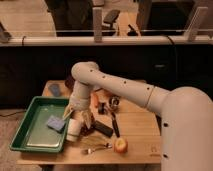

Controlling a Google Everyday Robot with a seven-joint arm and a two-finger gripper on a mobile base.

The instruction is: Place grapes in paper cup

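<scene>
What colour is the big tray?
Green tray, seen in the camera view; the gripper is by the paper cup beside it.
</scene>
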